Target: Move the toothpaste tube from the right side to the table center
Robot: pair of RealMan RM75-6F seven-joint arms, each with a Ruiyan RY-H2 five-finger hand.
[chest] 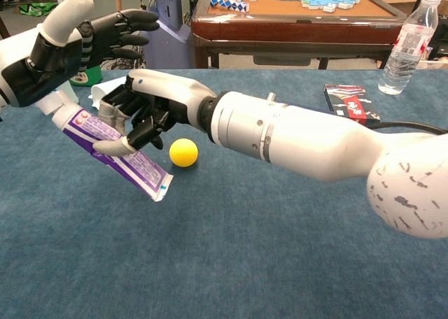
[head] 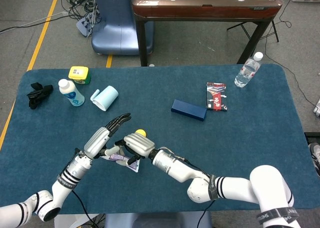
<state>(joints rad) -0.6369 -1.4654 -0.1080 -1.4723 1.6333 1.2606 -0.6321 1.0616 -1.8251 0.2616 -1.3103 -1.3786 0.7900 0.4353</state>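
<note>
— Tube [chest: 115, 153]?
— Clamped in the right hand [chest: 143, 109], off the table [head: 250, 123], tilted, left of center, near a yellow ball [chest: 183, 152].
— Left hand [chest: 84, 43]?
— Fingers spread, holding nothing, at the tube's cap end.

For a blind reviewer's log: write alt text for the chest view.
The right hand holds a purple-and-white toothpaste tube tilted above the blue table, cap end up toward the left hand, whose fingers are spread. A yellow ball lies on the cloth just behind the tube.
</note>
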